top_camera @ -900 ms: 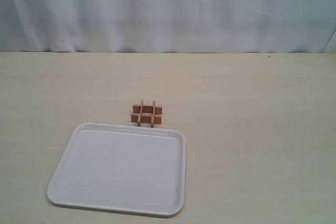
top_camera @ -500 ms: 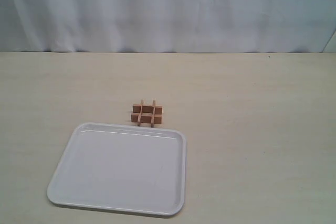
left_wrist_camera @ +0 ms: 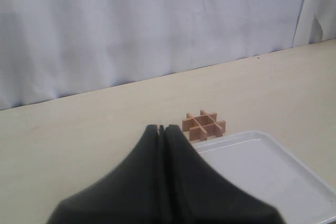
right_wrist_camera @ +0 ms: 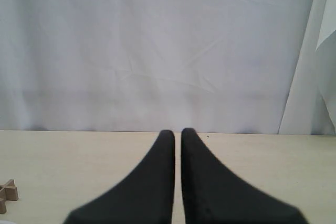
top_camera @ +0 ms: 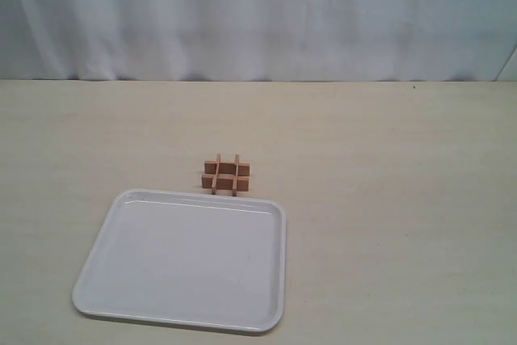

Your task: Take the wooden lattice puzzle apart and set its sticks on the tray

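The wooden lattice puzzle (top_camera: 225, 174) lies assembled on the table, its reddish-brown sticks crossed in a hash shape, just behind the far rim of the white tray (top_camera: 186, 260). The tray holds nothing. Neither arm shows in the exterior view. In the left wrist view my left gripper (left_wrist_camera: 160, 128) is shut and empty, with the puzzle (left_wrist_camera: 205, 125) and a corner of the tray (left_wrist_camera: 273, 171) beyond it. My right gripper (right_wrist_camera: 177, 132) is shut and empty; only an end of the puzzle (right_wrist_camera: 7, 193) shows at that view's edge.
A pale wooden tabletop (top_camera: 388, 159) spreads on all sides of the puzzle and tray. A white curtain (top_camera: 258, 14) hangs along the table's far edge.
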